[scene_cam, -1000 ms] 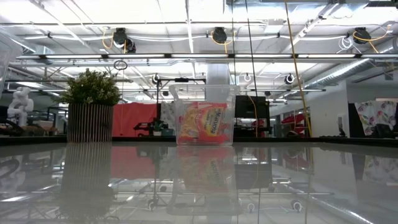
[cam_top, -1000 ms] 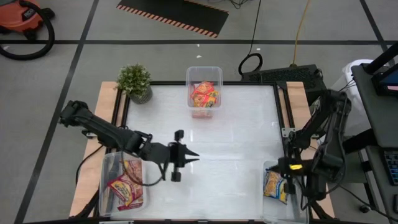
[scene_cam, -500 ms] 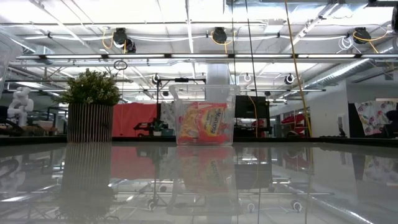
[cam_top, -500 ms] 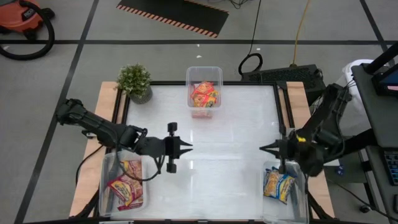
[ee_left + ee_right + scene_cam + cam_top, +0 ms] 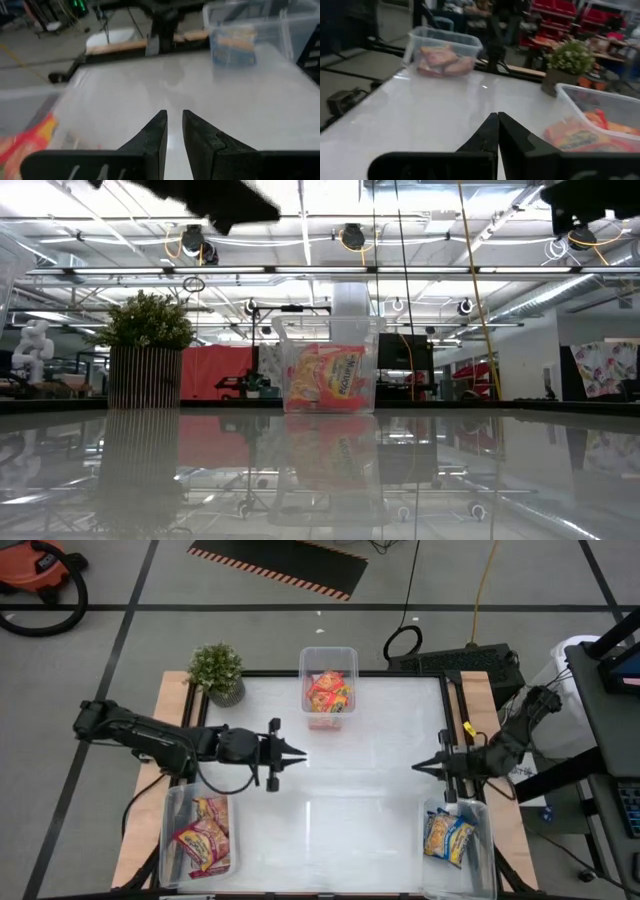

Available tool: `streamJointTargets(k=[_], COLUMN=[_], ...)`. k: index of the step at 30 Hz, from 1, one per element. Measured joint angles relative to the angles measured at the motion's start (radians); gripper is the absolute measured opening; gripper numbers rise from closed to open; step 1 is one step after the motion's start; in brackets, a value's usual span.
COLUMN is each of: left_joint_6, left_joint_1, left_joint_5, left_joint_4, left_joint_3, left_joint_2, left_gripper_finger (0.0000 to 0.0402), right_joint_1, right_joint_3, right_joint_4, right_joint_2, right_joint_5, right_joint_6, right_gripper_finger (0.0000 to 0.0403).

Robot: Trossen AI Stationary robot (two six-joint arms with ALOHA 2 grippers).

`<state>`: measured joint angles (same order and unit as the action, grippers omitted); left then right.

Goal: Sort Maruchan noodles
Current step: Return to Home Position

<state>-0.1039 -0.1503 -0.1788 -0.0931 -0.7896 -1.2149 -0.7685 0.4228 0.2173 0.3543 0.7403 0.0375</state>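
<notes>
Plastic ramen packets point(image 5: 447, 837) all binned

I see red-orange crinkly packets point(image 5: 328, 692) in far clear bin point(image 5: 328, 650), red-white packets point(image 5: 203, 840) in left bin point(image 5: 167, 835), yellow-blue packets in right bin point(image 5: 490, 850). Both empty: left gripper point(image 5: 296, 753) looks all but closed, right gripper point(image 5: 420, 766) closed. Light, slick, probably brittle; I'd pinch edge seams.

A: Where is the left arm point(image 5: 150, 736)?
B: It stretches high from the left edge of the worktop point(image 5: 360, 790) toward the middle, nearly straight. The left claw point(image 5: 298, 753) at its end points across to the right side and holds nothing.
A: And its fingers?
B: In the left wrist view the fingers point(image 5: 156, 131) lie close together, with only a thin slit between them.
A: The right arm point(image 5: 510, 737)?
B: It angles in from the right edge, forearm reaching inward. The right claw point(image 5: 420, 767) faces the left one, well apart from it. Its fingers point(image 5: 487, 131) are pressed tip to tip, and it is empty too.
</notes>
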Motion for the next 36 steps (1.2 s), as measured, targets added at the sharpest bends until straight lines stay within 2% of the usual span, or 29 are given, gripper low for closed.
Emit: streamJointTargets(k=[8,15,20,28,36], left_joint_6=[0.008,0.013,0.027,0.015,0.011], left_joint_1=[0.050,0.054,0.054,0.054,0.054], left_joint_5=[0.048,0.048,0.048,0.048,0.049], left_joint_4=[-0.118,-0.219,-0.260,-0.272,-0.271], left_joint_3=[0.201,0.358,0.450,0.521,0.558], left_joint_2=[0.143,0.274,0.368,0.458,0.505], left_gripper_finger=[0.0065,0.0065,0.0065,0.0065,0.0065], right_joint_1=[0.096,0.184,0.266,0.385,0.476], right_joint_3=[-0.107,-0.185,-0.229,-0.288,-0.325], right_joint_4=[-0.040,-0.170,-0.221,-0.300,-0.333], right_joint_2=[-0.146,-0.173,-0.171,-0.164,-0.164], right_joint_5=[-0.158,-0.271,-0.419,-0.583,-0.656], right_joint_6=[0.033,0.102,0.092,0.063,0.045], right_gripper_finger=[0.0000,0.0000,0.0000,0.0000,0.0000])
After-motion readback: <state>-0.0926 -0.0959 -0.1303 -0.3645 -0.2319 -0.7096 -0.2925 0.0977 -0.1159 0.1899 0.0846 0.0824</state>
